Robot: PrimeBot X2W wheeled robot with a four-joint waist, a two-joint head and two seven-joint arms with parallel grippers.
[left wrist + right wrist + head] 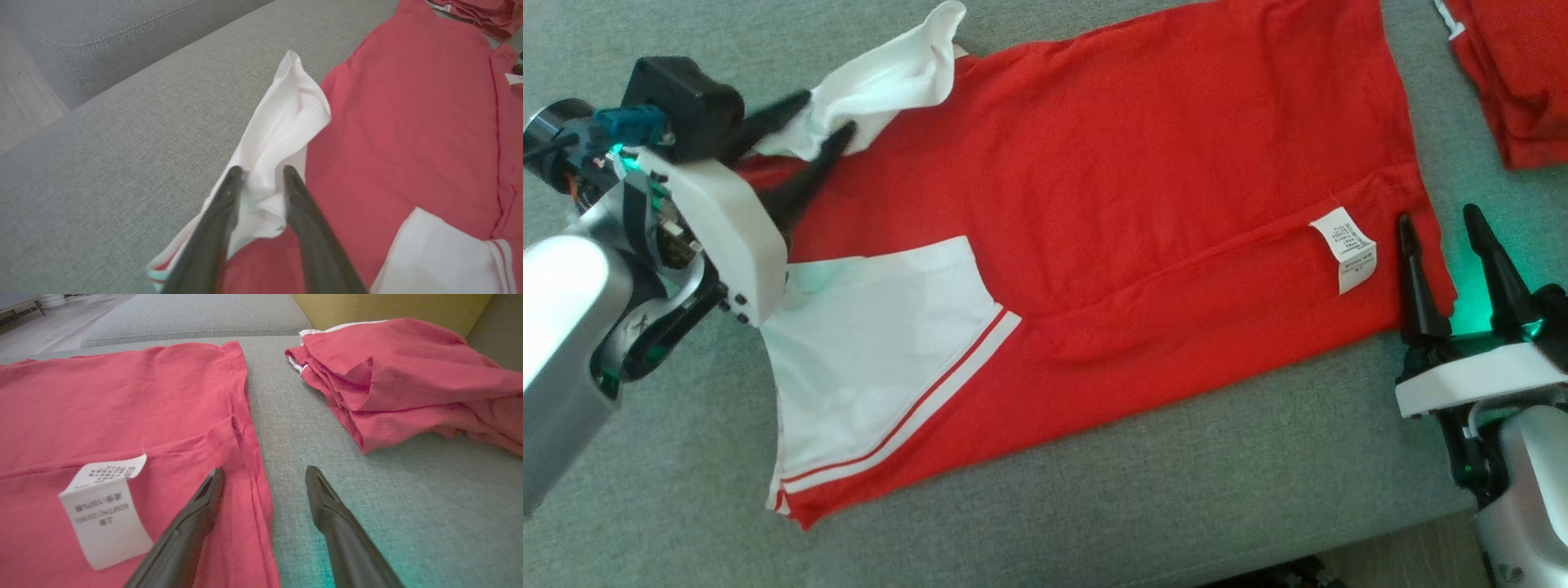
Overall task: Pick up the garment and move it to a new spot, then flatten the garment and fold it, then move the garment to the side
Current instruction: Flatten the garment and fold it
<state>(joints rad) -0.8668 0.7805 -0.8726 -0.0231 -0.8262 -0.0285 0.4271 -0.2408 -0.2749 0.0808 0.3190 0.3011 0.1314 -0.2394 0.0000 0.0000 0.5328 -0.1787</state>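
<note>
I think I am folding now. The red garment [1143,163] lies flat on the grey sofa [1094,506]. My left pincer [262,169] has the far white sleeve [890,73] between its fingers; I cannot tell if it pinches. My right pincer [1436,215] is spread at the right hem. Next I should squeeze and lay the sleeve inward.
</note>
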